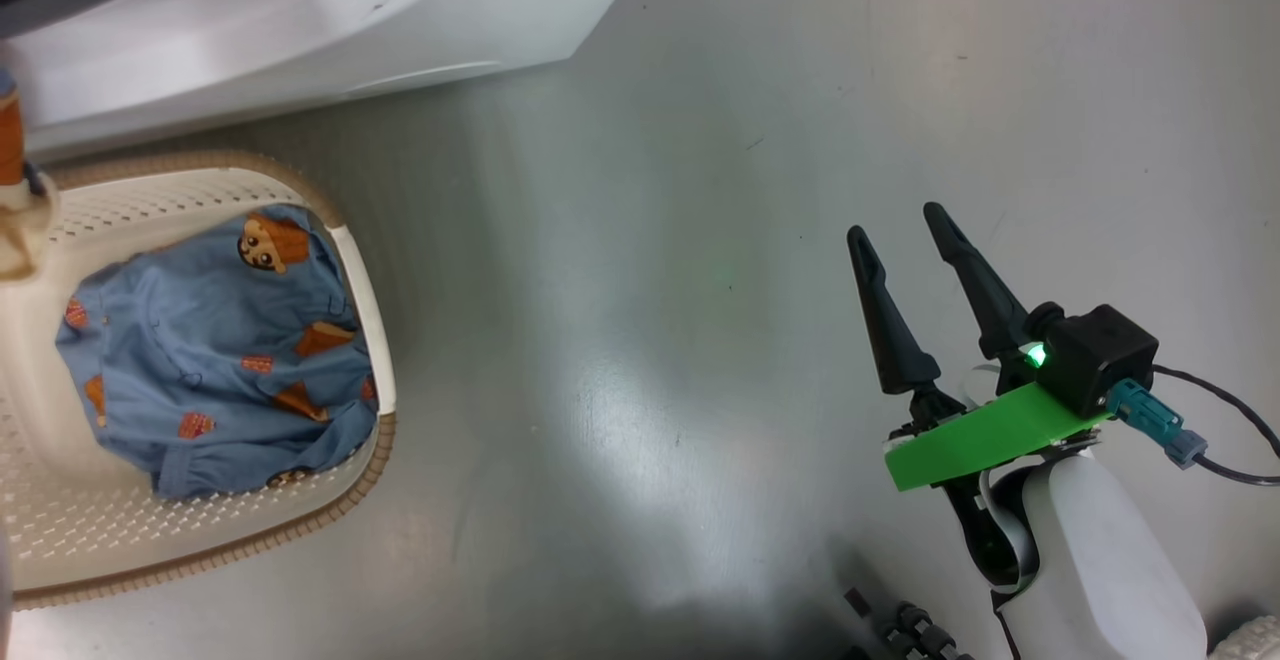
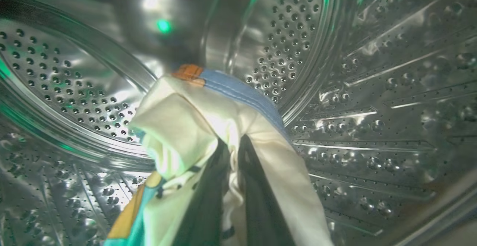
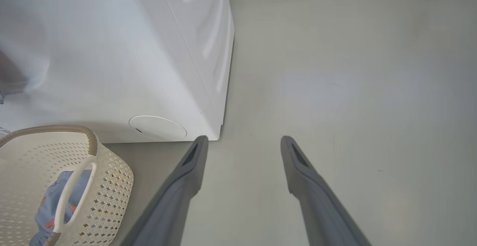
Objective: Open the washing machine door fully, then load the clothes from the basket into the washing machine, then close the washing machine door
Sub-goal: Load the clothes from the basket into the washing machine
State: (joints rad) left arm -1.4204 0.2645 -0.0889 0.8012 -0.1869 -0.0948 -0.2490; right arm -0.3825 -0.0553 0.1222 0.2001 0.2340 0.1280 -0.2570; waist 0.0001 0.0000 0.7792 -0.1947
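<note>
Inside the steel perforated drum of the washing machine, my left gripper is shut on a cream garment with a blue band and orange patch. The cloth hangs behind and beside both dark fingers. The cream basket stands on the floor at the machine's foot and holds a light blue garment with orange-brown prints. My right gripper hovers open over bare floor, well right of the basket, nothing between its fingers. The washing machine door is out of view.
The machine's white front with a round flap rises just behind the basket. Grey floor spreads to the right of the machine. A dark cable trails from my right wrist.
</note>
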